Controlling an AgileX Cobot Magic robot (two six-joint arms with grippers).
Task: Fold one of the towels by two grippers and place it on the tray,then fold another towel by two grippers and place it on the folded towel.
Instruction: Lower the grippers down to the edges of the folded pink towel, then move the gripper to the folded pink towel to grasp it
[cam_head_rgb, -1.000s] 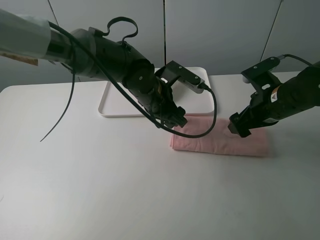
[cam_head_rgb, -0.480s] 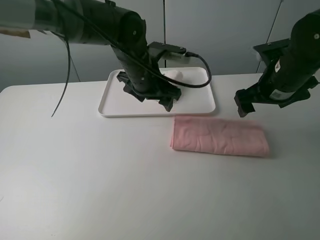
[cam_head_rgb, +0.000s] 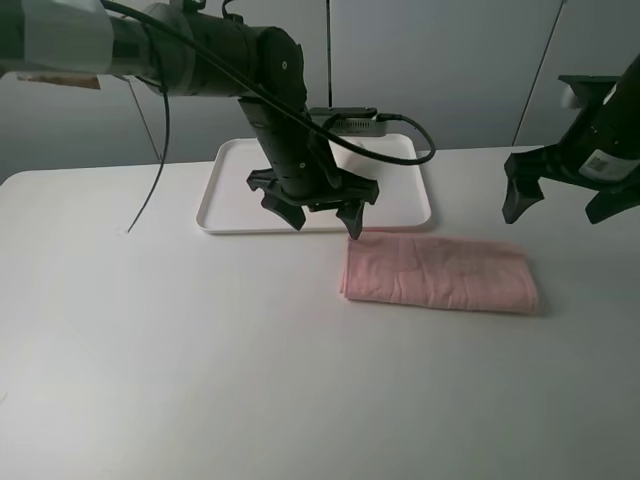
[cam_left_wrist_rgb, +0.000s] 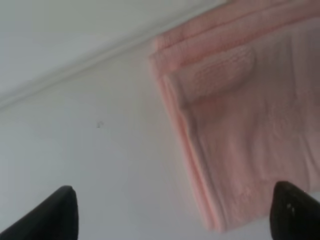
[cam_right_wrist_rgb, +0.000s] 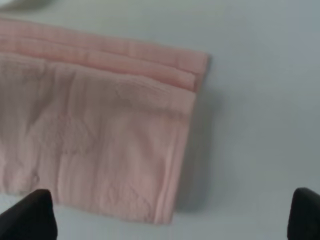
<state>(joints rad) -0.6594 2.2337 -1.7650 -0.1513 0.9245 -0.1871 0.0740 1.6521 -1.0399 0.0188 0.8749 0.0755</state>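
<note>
- Exterior high view: pink towel (cam_head_rgb: 437, 272) lies folded into a long flat strip on the white table (cam_head_rgb: 200, 350), right of centre; its far long edge is just beside the front rim of the tray (cam_head_rgb: 228, 195) without overlapping it
- Left gripper (cam_head_rgb: 326, 222) hangs over the tray's front rim, near the towel's left end; fingers (cam_head_rgb: 357, 226) splayed wide, released, nothing between them; one fingertip is close above the towel's far-left corner, contact not clear
- Right gripper (cam_head_rgb: 560, 203) is raised above the table beyond the towel's right end, apart from the cloth; jaws spread, empty
- Much of the tray's middle is hidden behind the left arm; contents there cannot be made out
- Left wrist view: left gripper (cam_left_wrist_rgb: 175, 215) shows as two black fingertips (cam_left_wrist_rgb: 57, 215) set far apart, clamping nothing; towel's (cam_left_wrist_rgb: 240, 125) stacked folded layers show along one edge; a pale raised line, the tray's rim (cam_left_wrist_rgb: 75, 71), runs near the cloth's corner
- Right wrist view: right gripper (cam_right_wrist_rgb: 167, 217) released, fingertips (cam_right_wrist_rgb: 30, 217) wide, nothing grasped; towel's (cam_right_wrist_rgb: 100, 135) other end lies flat on the table, three layers stepped along one long edge, a soft shadow beside the short edge
</note>
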